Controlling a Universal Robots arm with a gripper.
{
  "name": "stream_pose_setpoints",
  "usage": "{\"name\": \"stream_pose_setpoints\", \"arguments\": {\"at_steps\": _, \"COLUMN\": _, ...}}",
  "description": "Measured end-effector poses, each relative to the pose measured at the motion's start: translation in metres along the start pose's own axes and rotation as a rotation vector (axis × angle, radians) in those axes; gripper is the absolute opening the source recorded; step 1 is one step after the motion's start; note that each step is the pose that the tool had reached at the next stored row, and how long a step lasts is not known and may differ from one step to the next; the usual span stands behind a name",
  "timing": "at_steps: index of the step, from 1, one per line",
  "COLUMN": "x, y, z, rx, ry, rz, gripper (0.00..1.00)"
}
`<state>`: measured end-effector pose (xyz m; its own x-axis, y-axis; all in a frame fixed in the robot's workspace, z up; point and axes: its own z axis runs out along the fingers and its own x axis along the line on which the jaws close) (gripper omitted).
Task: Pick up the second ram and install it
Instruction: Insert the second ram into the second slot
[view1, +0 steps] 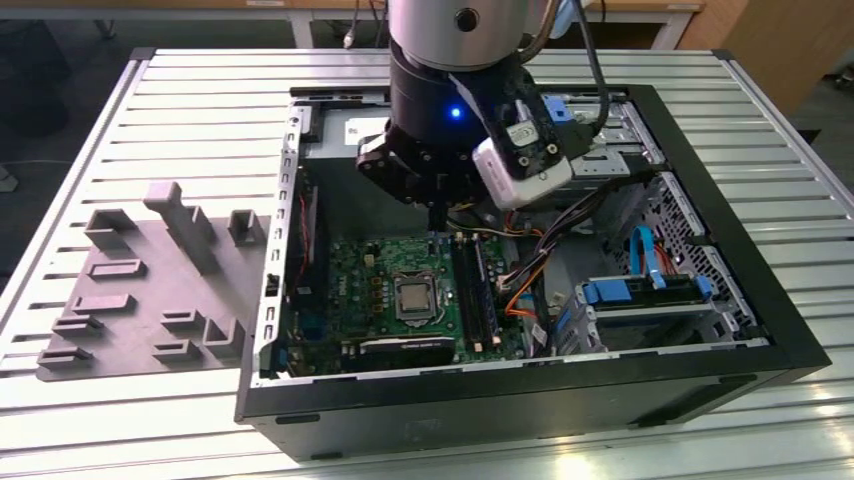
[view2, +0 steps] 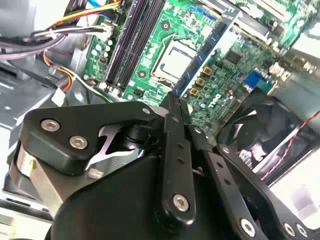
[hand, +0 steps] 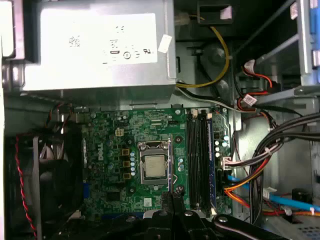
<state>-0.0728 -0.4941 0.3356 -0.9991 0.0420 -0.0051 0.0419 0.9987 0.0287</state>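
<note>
In the exterior view my gripper (view1: 437, 222) hangs inside the open computer case, just above the green motherboard (view1: 367, 280) and beside the long black slots (view1: 467, 290). Its fingers (view2: 174, 102) are pressed together on the second ram (view2: 212, 47), a thin blue stick seen edge-on that reaches out from the fingertips over the board next to the processor socket (view2: 175, 60). In the first wrist view the fingertips (hand: 175, 202) sit just off the socket, to one side of the slots (hand: 197, 160). A blue edge (hand: 213, 160) runs along the slot nearest the cables.
A grey power-supply box (hand: 95, 45) closes off one end of the board. A black fan (view2: 265, 135) sits at the case wall. Orange, black and blue cables (hand: 270, 150) bunch beside the slots. Drive bays (view1: 641, 290) fill the exterior view's right. A grey holder fixture (view1: 147, 280) lies outside the case.
</note>
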Motion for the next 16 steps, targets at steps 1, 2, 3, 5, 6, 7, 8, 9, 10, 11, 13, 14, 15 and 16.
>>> {"name": "stream_pose_setpoints", "arguments": {"at_steps": 1, "x": 0.0000, "y": 0.0000, "z": 0.0003, "rx": -0.0001, "ry": 0.0005, "rz": -0.019, "gripper": 0.11}}
{"name": "stream_pose_setpoints", "arguments": {"at_steps": 2, "x": 0.0000, "y": 0.0000, "z": 0.0005, "rx": -0.0002, "ry": 0.0010, "rz": -0.038, "gripper": 0.11}}
{"name": "stream_pose_setpoints", "arguments": {"at_steps": 3, "x": 0.0000, "y": 0.0000, "z": 0.0007, "rx": -0.0004, "ry": 0.0016, "rz": -0.055, "gripper": 0.11}}
{"name": "stream_pose_setpoints", "arguments": {"at_steps": 5, "x": 0.0000, "y": 0.0000, "z": 0.0012, "rx": -0.0005, "ry": 0.0026, "rz": -0.091, "gripper": 0.11}}
{"name": "stream_pose_setpoints", "arguments": {"at_steps": 6, "x": 0.0000, "y": 0.0000, "z": 0.0014, "rx": -0.0006, "ry": 0.0031, "rz": -0.109, "gripper": 0.11}}
{"name": "stream_pose_setpoints", "arguments": {"at_steps": 7, "x": 0.0000, "y": 0.0000, "z": 0.0017, "rx": -0.0007, "ry": 0.0036, "rz": -0.129, "gripper": 0.11}}
{"name": "stream_pose_setpoints", "arguments": {"at_steps": 8, "x": 0.0000, "y": 0.0000, "z": 0.0019, "rx": -0.0008, "ry": 0.0042, "rz": -0.146, "gripper": 0.11}}
{"name": "stream_pose_setpoints", "arguments": {"at_steps": 9, "x": 0.0000, "y": -0.0001, "z": 0.0021, "rx": -0.0008, "ry": 0.0047, "rz": -0.164, "gripper": 0.11}}
{"name": "stream_pose_setpoints", "arguments": {"at_steps": 10, "x": 0.0000, "y": -0.0001, "z": 0.0024, "rx": -0.0010, "ry": 0.0052, "rz": -0.182, "gripper": 0.11}}
{"name": "stream_pose_setpoints", "arguments": {"at_steps": 11, "x": 0.0000, "y": -0.0001, "z": 0.0026, "rx": -0.0011, "ry": 0.0057, "rz": -0.200, "gripper": 0.11}}
{"name": "stream_pose_setpoints", "arguments": {"at_steps": 13, "x": 0.0000, "y": -0.0001, "z": 0.0031, "rx": -0.0013, "ry": 0.0067, "rz": -0.236, "gripper": 0.11}}
{"name": "stream_pose_setpoints", "arguments": {"at_steps": 14, "x": 0.0000, "y": -0.0001, "z": 0.0033, "rx": -0.0013, "ry": 0.0073, "rz": -0.256, "gripper": 0.11}}
{"name": "stream_pose_setpoints", "arguments": {"at_steps": 15, "x": 0.0000, "y": -0.0001, "z": 0.0035, "rx": -0.0015, "ry": 0.0078, "rz": -0.274, "gripper": 0.11}}
{"name": "stream_pose_setpoints", "arguments": {"at_steps": 16, "x": 0.0000, "y": -0.0001, "z": 0.0038, "rx": -0.0016, "ry": 0.0083, "rz": -0.292, "gripper": 0.11}}
